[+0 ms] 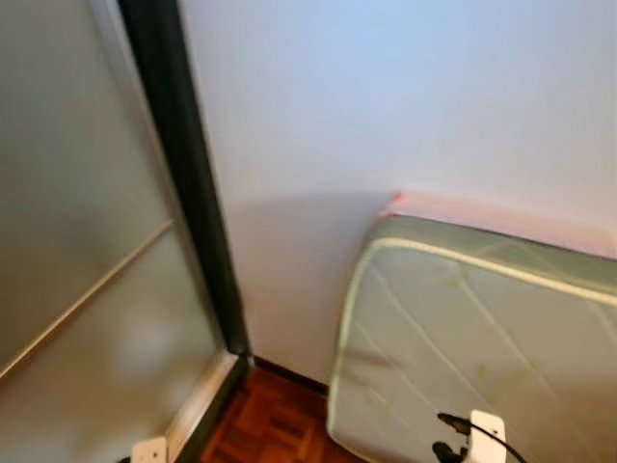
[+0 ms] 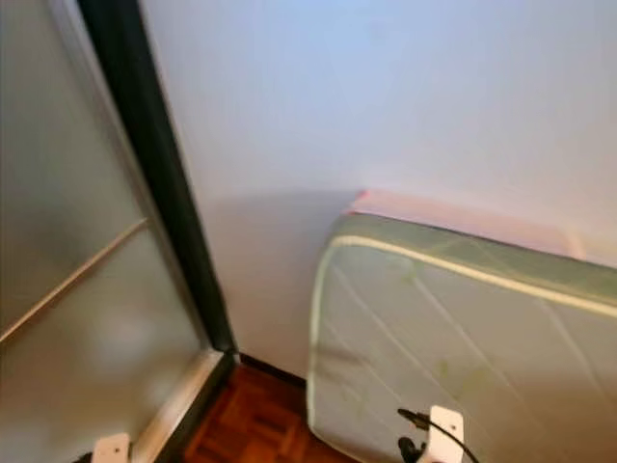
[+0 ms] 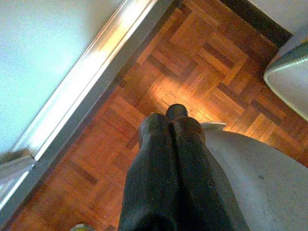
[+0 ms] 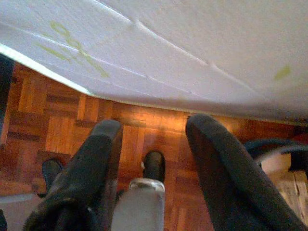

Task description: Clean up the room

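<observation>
A plain white wall (image 1: 405, 106) fills the upper part of the head views, evenly lit, with a soft shadow low beside the corner. On the left stands a frosted sliding panel (image 1: 77, 241) crossed by a thin pale rail, edged by a dark upright frame (image 1: 193, 183). A quilted, pale green mattress (image 1: 482, 338) leans against the wall at the right, a pink strip behind its top edge. The floor is reddish-brown parquet (image 3: 192, 62), glossy where light falls, with a dark skirting board (image 1: 289, 374) at the wall's foot.
</observation>
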{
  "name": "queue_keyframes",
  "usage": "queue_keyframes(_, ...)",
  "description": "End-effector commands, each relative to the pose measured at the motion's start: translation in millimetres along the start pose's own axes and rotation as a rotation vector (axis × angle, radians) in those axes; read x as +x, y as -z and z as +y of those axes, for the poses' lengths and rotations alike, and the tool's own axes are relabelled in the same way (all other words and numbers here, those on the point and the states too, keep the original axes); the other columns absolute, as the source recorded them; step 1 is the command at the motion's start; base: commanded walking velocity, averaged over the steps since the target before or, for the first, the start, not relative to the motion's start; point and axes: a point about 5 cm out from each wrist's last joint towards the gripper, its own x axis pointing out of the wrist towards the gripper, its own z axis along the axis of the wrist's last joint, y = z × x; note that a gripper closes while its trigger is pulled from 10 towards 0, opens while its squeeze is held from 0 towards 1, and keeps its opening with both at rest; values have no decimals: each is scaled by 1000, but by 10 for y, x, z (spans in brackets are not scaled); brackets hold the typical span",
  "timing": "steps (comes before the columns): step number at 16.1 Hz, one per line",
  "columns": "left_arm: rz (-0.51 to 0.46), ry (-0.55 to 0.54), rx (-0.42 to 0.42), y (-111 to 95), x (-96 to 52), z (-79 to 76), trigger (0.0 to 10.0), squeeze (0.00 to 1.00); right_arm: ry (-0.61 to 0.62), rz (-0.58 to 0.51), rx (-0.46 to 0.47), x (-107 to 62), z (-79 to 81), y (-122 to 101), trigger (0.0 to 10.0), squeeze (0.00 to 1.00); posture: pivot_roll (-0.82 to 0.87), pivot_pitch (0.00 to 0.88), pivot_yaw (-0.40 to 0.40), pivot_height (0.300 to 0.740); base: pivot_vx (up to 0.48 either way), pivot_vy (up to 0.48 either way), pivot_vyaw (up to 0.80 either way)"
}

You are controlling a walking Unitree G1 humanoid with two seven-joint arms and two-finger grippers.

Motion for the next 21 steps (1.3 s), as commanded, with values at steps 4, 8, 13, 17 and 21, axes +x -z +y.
queue_keyframes(4, 22, 12, 17, 53, 1, -78, 10000, 0, 5, -6, -6, 1, -20, -33, 10000, 0, 34, 0, -22, 740, 0, 0, 0)
queue_keyframes(8, 22, 13, 18, 56, 0, -77, 10000, 0, 1, -5, -6, 0, -16, -23, 10000, 0, 35, 0, -18, 740, -159, 0, 0)
queue_keyframes(13, 18, 10, 21, 40, 1, -56, 10000, 0, -3, -4, -3, 1, -8, -19, 10000, 0, 40, 0, -17, 740, -253, 0, 0)
queue_keyframes(17, 19, 6, 21, 48, -5, -31, 10000, 0, -5, -2, 1, 2, -1, -15, 10000, 0, 41, 0, -15, 740, -260, 0, 0)
queue_keyframes(21, 28, 5, 22, 92, -15, -23, 10000, 0, -4, -2, 6, 2, 1, -13, 10000, 0, 41, 0, -14, 740, -260, 0, 0)
